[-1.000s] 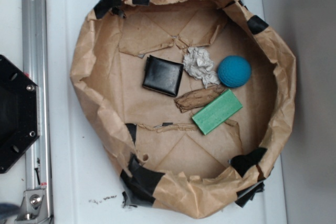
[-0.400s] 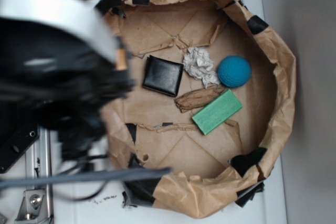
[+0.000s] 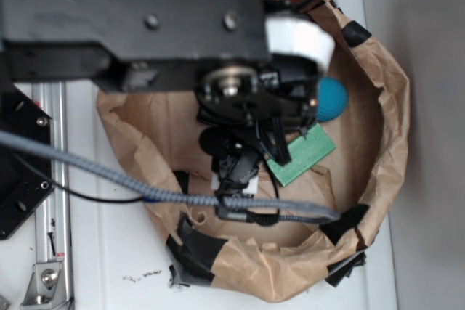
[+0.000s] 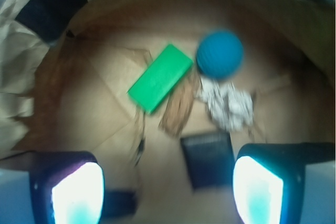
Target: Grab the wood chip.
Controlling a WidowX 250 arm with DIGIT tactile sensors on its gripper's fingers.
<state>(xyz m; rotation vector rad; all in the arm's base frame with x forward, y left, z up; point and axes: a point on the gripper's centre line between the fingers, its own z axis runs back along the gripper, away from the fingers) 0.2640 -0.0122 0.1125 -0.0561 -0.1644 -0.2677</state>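
The wood chip (image 4: 178,109) is a rough brown sliver lying in the middle of the paper-lined basin, in the wrist view, between the green block (image 4: 159,78) and the white paper wad (image 4: 227,104). My gripper (image 4: 167,190) hangs open above the basin floor, short of the chip, its two bright fingertips (image 4: 79,192) wide apart with nothing between them. In the exterior view the arm and gripper (image 3: 243,157) cover the chip entirely; only the green block (image 3: 309,154) and part of the blue ball (image 3: 330,99) show beside it.
A black square wallet (image 4: 207,158) lies just ahead of my right finger. A blue ball (image 4: 219,53) sits beyond the paper wad. The crumpled brown paper wall (image 3: 385,121) with black tape rings everything. A metal rail (image 3: 51,179) runs at left.
The arm has swung in from the left over the basin, now hiding the chip, wallet and paper wad in the exterior view. The objects themselves have not moved.
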